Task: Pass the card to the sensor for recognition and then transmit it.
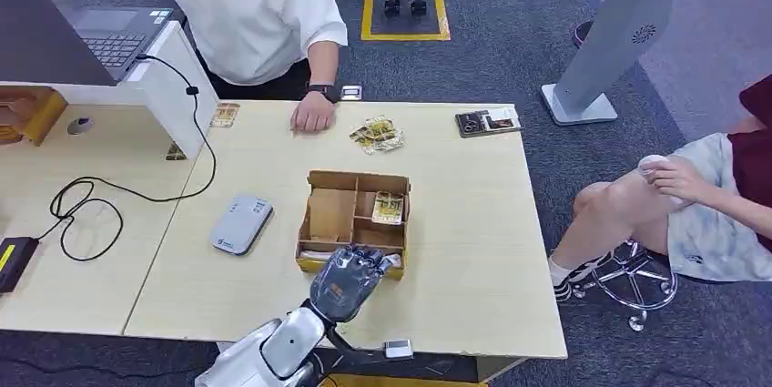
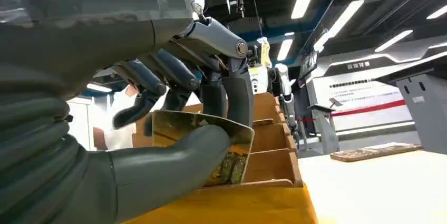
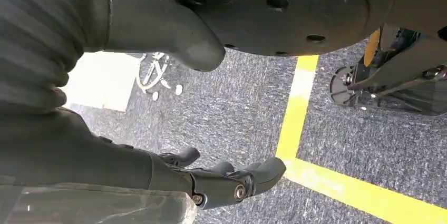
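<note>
1. At the near edge of the cardboard box (image 1: 353, 214), the left hand (image 1: 346, 282) reaches over the box's front wall, fingers curled down into the front compartment.
2. In the left wrist view, that hand (image 2: 174, 103) pinches a gold-toned card (image 2: 232, 150) between its thick thumb and the darker fingers — the card stands tilted, its lower edge down inside the box's front compartment.
3. A second card (image 1: 388, 208) lies in the box's right rear compartment, well apart from the hand.
4. The grey sensor (image 1: 241, 223) lies flat on the surface (image 1: 464, 250) just left of the box, not touching it.
5. Beyond the box, toward the far edge of the surface, sits a loose heap of cards (image 1: 378, 135); a person's hand (image 1: 313, 116) rests on the surface just left of that heap.
6. Far right of the box, past the surface's edge, another person sits on a stool (image 1: 637, 282).
7. The right hand (image 3: 232, 182) hangs over grey carpet crossed by a yellow floor line (image 3: 337, 182) — it holds nothing, its fingers gently bent and apart from the thumb.
8. Far left of the box, a laptop (image 1: 114, 36) stands on a raised white stand, a black cable (image 1: 137, 191) trailing from it.
</note>
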Robot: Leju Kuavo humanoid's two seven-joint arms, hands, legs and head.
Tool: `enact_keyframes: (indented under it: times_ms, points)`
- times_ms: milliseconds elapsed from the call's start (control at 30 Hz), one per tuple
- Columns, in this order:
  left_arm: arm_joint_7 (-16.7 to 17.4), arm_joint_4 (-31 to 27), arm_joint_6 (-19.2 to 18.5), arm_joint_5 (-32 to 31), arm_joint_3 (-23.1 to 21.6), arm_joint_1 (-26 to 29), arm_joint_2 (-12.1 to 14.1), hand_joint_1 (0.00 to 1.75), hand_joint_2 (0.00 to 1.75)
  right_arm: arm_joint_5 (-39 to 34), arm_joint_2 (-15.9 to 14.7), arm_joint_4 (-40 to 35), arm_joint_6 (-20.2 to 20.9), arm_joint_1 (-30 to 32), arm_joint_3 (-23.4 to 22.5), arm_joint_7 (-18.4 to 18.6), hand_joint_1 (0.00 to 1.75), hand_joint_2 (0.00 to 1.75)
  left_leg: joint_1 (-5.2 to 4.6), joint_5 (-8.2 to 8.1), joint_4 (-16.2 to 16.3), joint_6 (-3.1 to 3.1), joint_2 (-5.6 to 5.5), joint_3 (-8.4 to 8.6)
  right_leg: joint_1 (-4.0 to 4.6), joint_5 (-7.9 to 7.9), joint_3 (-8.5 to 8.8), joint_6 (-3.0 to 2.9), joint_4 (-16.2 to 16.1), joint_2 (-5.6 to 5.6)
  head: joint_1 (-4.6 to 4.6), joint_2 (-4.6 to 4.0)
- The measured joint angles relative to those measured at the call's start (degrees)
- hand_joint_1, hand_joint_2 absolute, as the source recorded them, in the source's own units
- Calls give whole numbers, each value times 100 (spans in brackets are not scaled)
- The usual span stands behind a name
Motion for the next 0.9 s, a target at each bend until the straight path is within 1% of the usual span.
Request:
enact_keyframes:
  times_ms: [300,467,567,667,767,900]
  points:
    - [39,-35,0,-17,0,46,7,175,175,-9,0,0,2,0,0,2,0,175,0,0,0,0,0,0,0,0,0,0,0,0,0,0]
    - [-102,-434,0,4,92,233,50,175,175,-28,0,0,-2,2,0,2,0,175,0,0,0,0,-1,-1,0,0,0,0,0,-1,-2,0]
    - [-324,-827,0,59,256,415,50,175,175,-33,0,0,-11,5,-2,0,0,175,0,-1,0,0,-1,-2,0,-1,0,0,0,-1,0,0]
    - [-616,-1265,2,105,513,595,22,175,175,-37,0,0,-13,6,0,0,0,175,0,-1,0,0,-1,-2,0,-1,0,0,0,-1,0,0]
    - [-953,-1655,0,179,835,765,-63,175,175,-39,0,0,-20,9,0,0,0,175,0,-1,0,1,-1,-2,0,-1,0,0,0,-1,0,0]
    - [-1246,-2033,0,284,1222,915,-184,175,175,-63,0,0,-26,13,0,-7,0,175,0,0,0,0,0,-1,0,0,0,1,0,-1,0,0]
